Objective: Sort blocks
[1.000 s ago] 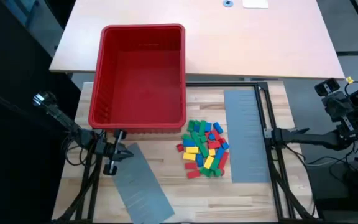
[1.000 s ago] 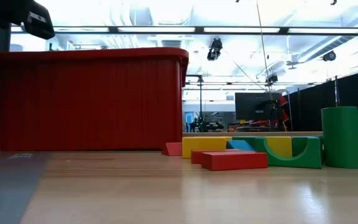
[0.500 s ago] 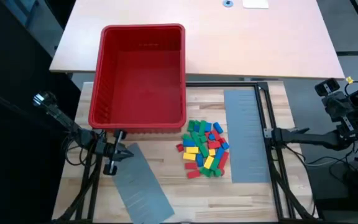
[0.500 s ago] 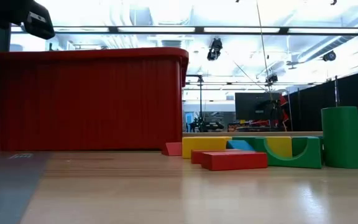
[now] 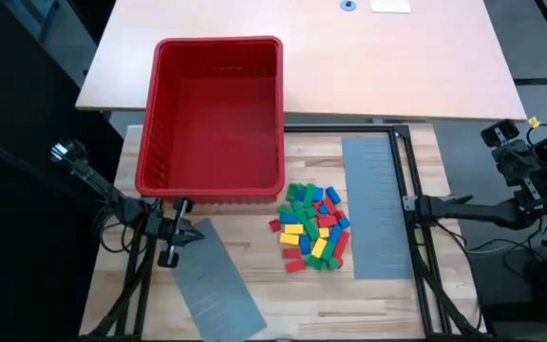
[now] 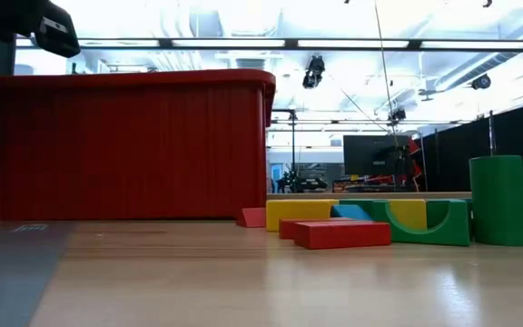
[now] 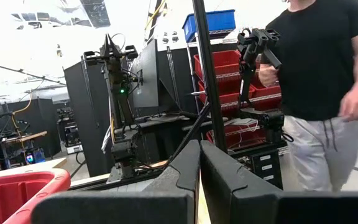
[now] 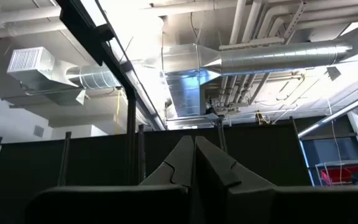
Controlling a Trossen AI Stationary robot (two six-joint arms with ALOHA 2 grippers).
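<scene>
Red, green, blue and yellow blocks point(image 5: 312, 226) lie in one loose heap on the wooden worktop point(image 5: 264, 275), just below the lower right corner of the red bin point(image 5: 216, 114) as the high view shows it. The heap sits near that bin's front wall without touching it. In the low view the blocks point(image 6: 370, 224) show at table height to the right of the bin point(image 6: 130, 145): a flat red brick in front, a yellow one behind it, a green arch piece and an upright green cylinder point(image 6: 498, 200) furthest from the bin.

Two flat grey slotted panels flank the heap. One grey panel point(image 5: 378, 204) lies straight, just beside the blocks on the side away from the bin. The other grey panel point(image 5: 215, 280) lies slanted below the bin's front left corner, well apart from the heap.

The left claw point(image 5: 180, 233) hangs just below the bin's front left corner, at the upper end of the slanted panel, holding nothing. In the left wrist view its two dark fingers point(image 7: 179, 180) stand pressed together, with a rim of the bin point(image 7: 17, 186) to one side and a person point(image 7: 322, 93) in a black shirt standing in the room beyond.

The right claw point(image 5: 435, 204) waits beyond the straight panel, well away from the bin. Its fingers point(image 8: 182, 162) are together, tilted up toward the ceiling ducts point(image 8: 253, 59).
</scene>
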